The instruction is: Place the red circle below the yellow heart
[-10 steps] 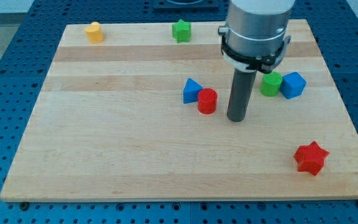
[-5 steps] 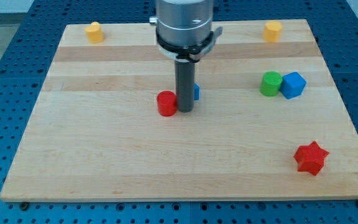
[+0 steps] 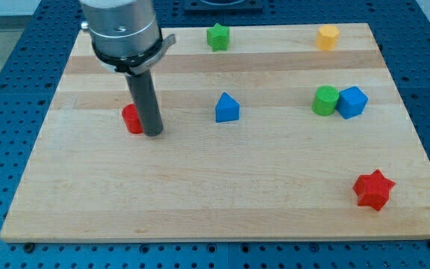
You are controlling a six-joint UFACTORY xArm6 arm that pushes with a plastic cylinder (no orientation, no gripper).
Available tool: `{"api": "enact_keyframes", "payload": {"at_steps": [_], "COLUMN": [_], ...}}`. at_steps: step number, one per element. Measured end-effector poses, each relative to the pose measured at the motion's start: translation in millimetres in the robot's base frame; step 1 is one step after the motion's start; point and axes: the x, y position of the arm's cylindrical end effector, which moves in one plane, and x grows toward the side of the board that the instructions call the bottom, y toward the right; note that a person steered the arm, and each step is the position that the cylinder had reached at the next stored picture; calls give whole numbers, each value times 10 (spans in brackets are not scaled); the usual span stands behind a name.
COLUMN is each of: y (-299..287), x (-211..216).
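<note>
My tip (image 3: pixel 153 134) touches the red circle (image 3: pixel 131 119) from the view's right. There is no claw on this rod. The blue triangle (image 3: pixel 227 108) sits well apart.

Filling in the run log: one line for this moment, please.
tip touching red circle, on its right | yellow heart: hidden behind arm | blue triangle left alone mid-board
</note>
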Motion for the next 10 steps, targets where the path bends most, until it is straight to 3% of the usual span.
{"api": "enact_keyframes", "payload": {"at_steps": [2,6,10], "y": [-270,-270,-529], "x": [-37,-485,-494]}}
